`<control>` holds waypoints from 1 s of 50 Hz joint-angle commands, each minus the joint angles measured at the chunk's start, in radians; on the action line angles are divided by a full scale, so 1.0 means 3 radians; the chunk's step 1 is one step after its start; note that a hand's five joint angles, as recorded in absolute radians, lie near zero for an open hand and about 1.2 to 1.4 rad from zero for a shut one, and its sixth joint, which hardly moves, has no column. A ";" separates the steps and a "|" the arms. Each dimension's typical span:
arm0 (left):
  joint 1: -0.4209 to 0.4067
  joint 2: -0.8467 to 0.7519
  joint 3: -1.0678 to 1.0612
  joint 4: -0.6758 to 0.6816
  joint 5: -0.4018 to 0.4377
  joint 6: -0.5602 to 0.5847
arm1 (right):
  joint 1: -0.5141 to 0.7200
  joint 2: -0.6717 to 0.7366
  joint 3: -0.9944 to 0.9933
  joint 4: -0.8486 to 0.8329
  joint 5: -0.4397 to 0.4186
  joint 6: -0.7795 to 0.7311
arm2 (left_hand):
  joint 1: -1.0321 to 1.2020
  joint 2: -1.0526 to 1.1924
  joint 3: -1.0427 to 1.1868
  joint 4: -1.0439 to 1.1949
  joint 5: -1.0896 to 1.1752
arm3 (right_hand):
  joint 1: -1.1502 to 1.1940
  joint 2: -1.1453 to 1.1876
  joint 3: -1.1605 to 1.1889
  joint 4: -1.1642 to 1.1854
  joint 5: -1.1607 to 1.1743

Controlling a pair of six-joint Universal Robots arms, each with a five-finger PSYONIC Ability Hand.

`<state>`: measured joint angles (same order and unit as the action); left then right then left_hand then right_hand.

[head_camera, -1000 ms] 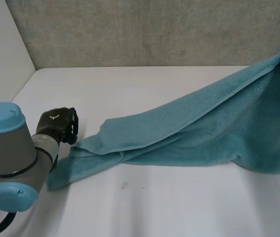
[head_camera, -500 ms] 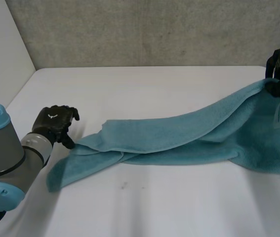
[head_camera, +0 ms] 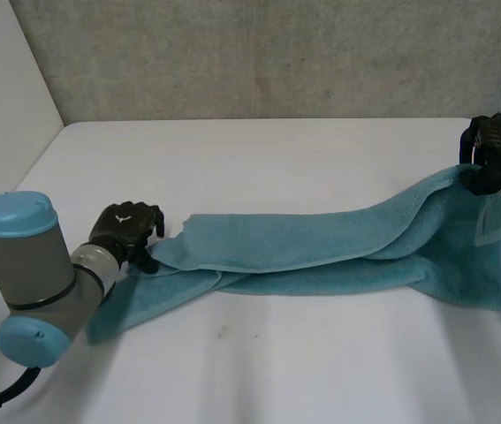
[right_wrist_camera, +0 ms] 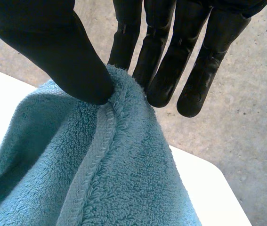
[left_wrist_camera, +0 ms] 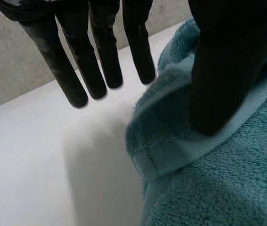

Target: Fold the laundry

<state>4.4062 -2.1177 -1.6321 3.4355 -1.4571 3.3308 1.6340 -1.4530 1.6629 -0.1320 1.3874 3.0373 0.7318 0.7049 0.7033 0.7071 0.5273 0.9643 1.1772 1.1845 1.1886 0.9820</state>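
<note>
A: Where is the towel (head_camera: 321, 247)?

B: It lies in a loose band on the worktop (head_camera: 277, 380), strung between the two hands. The right hand (head_camera: 496, 157) pinches the hemmed edge at its end between thumb and fingers, raised off the surface. The left hand (head_camera: 126, 231) is spread, with its thumb pressing the hem at the other end and its fingers straight, off the cloth.

A: And the risk?

B: Likely that pressed end. With only a thumb on it, a pull from the right hand could drag it free and bunch the fold.
</note>
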 commanded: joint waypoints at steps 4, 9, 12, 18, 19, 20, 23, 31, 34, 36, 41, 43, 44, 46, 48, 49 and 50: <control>-0.0002 -0.0156 0.0235 -0.0018 0.0132 -0.0232 | -0.0001 0.0011 -0.0046 0.0005 -0.0012 -0.0036 | 0.2215 0.2305 0.2310 0.2297 0.2315 | 0.1440 0.0730 0.0706 0.0692 0.0799; 0.0018 0.0124 0.0204 -0.0166 0.0132 -0.0242 | -0.0027 0.0001 -0.0133 0.0061 -0.0017 -0.0189 | 0.2215 0.2305 0.2310 0.2297 0.2315 | 0.1440 0.0730 0.0706 0.0692 0.0799; 0.0080 0.0518 0.0138 -0.0330 0.0107 -0.0237 | -0.0027 -0.0009 -0.0225 0.0204 -0.0017 -0.0414 | 0.2215 0.2305 0.2310 0.2297 0.2315 | 0.1440 0.0730 0.0706 0.0692 0.0799; 0.0355 0.1213 -0.0046 -0.0412 0.0107 -0.0207 | -0.0042 -0.0086 -0.0424 0.0863 -0.0048 -0.0986 | 0.2215 0.2305 0.2310 0.2297 0.2315 | 0.1440 0.0730 0.0706 0.0692 0.0799; 0.0427 0.1437 -0.0097 -0.0432 0.0127 -0.0171 | -0.0042 -0.0106 -0.0475 0.1067 -0.0048 -0.1139 | 0.2215 0.2305 0.2310 0.2297 0.2315 | 0.1440 0.0730 0.0706 0.0692 0.0799; 0.0453 0.1536 -0.0128 -0.0443 0.0137 -0.0145 | -0.0042 -0.0111 -0.0491 0.1160 -0.0048 -0.1216 | 0.2215 0.2305 0.2310 0.2297 0.2315 | 0.1440 0.0730 0.0706 0.0692 0.0799; 0.0555 0.1817 -0.0286 -0.0534 0.0163 0.0084 | -0.0042 -0.0147 -0.0532 0.1481 -0.0048 -0.1512 | 0.2215 0.2305 0.2310 0.2297 0.2315 | 0.1440 0.0730 0.0706 0.0692 0.0799; 0.0581 0.1829 -0.0736 -0.0775 0.0168 0.0998 | -0.0042 -0.0086 -0.0322 0.1959 -0.0048 -0.2255 | 0.2215 0.2305 0.2310 0.2297 0.2315 | 0.1440 0.0730 0.0706 0.0692 0.0799; 0.0581 0.1726 -0.0772 -0.0785 0.0168 0.1153 | -0.0006 0.0148 -0.0159 0.1964 0.0008 -0.2586 | 0.2215 0.2305 0.2310 0.2297 0.2315 | 0.1440 0.0730 0.0706 0.0692 0.0799; 0.0596 0.1333 -0.0727 -0.0796 0.0143 0.1378 | -0.0006 0.0312 -0.0169 0.1943 0.0018 -0.2664 | 0.2215 0.2305 0.2310 0.2297 0.2315 | 0.1440 0.0730 0.0706 0.0692 0.0799; 0.0566 0.0837 -0.0385 -0.0765 0.0107 0.1537 | 0.0004 0.0696 -0.0404 0.1785 0.0115 -0.2664 | 0.2215 0.2305 0.2310 0.2297 0.2315 | 0.1440 0.0730 0.0706 0.0692 0.0799; 0.0550 0.0633 -0.0064 -0.0765 0.0081 0.1542 | 0.0040 0.0824 -0.0659 0.1647 0.0212 -0.2593 | 0.2215 0.2305 0.2310 0.2297 0.2315 | 0.1440 0.0730 0.0706 0.0692 0.0799; 0.0535 0.0571 0.0065 -0.0765 0.0076 0.1537 | 0.0075 0.0865 -0.0786 0.1596 0.0253 -0.2552 | 0.2215 0.2305 0.2310 0.2297 0.2315 | 0.1440 0.0730 0.0706 0.0692 0.0799; 0.0479 0.0443 0.0513 -0.0760 0.0025 0.1522 | 0.0218 0.0997 -0.1260 0.1463 0.0396 -0.2404 | 0.2215 0.2305 0.2310 0.2297 0.2315 | 0.1440 0.0730 0.0706 0.0692 0.0799; 0.0428 0.0396 0.0867 -0.0750 -0.0026 0.1502 | 0.0315 0.1070 -0.1650 0.1381 0.0514 -0.2286 | 0.2215 0.2305 0.2310 0.2297 0.2315 | 0.1440 0.0730 0.0706 0.0692 0.0799; 0.0402 0.0386 0.1046 -0.0739 -0.0062 0.1486 | 0.0361 0.1095 -0.1849 0.1340 0.0575 -0.2230 | 0.2215 0.2305 0.2310 0.2297 0.2315 | 0.1440 0.0730 0.0706 0.0692 0.0799; 0.0366 0.0381 0.1402 -0.0684 -0.0128 0.1430 | 0.0433 0.1116 -0.2266 0.1244 0.0702 -0.2113 | 0.2215 0.2305 0.2310 0.2297 0.2315 | 0.1440 0.0730 0.0706 0.0692 0.0799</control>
<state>4.5593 -1.9477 -1.5728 3.2064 -1.4418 3.7960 1.6772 -1.1777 1.3657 0.3373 1.4816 2.2844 1.1385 1.2000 1.1936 1.1951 0.9668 0.9643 1.1818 1.1846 1.1886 0.9825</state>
